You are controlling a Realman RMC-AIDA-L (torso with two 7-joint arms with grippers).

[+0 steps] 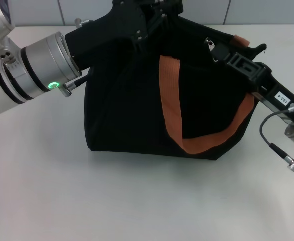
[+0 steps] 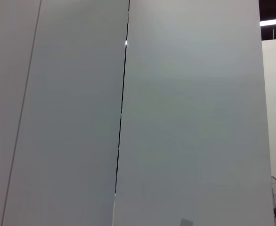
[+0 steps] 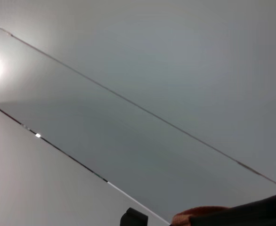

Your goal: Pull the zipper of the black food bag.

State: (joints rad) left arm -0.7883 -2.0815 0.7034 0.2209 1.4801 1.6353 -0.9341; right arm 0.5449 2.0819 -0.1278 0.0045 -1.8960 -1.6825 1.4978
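Not much to show for progress, judging from where things sit. The black food bag (image 1: 137,105) stands upright on the white table (image 1: 112,201), one orange-brown strap handle (image 1: 187,120) looping down its front. The zipper (image 1: 210,46) is a small silver-grey slider with its tab hanging, and it sits at the bag's top edge close to the right-hand corner. I can't see the track itself well enough to say how much is open or closed, so my guess is the pull is at one end of its run and most of the travel is still ahead.

My right gripper (image 1: 247,52) is up at that same right-hand corner of the bag, reaching in from the side, with the zipper just beside its black tip, on the side toward the bag's middle. Whether I've got the tab pinched or I'm only next to it, I honestly can't tell; the black fingers blend into the black fabric. A second bit of orange strap pokes out right by my tip.

My left gripper (image 1: 142,17) is over the bag's top edge near its back-left part, well apart from the zipper. It looks like it's bracing or holding the fabric there, but I can't tell if it's closed on anything.

Both wrist cameras mostly catch wall panels, with just a strip of the bag in the right one, so no help.
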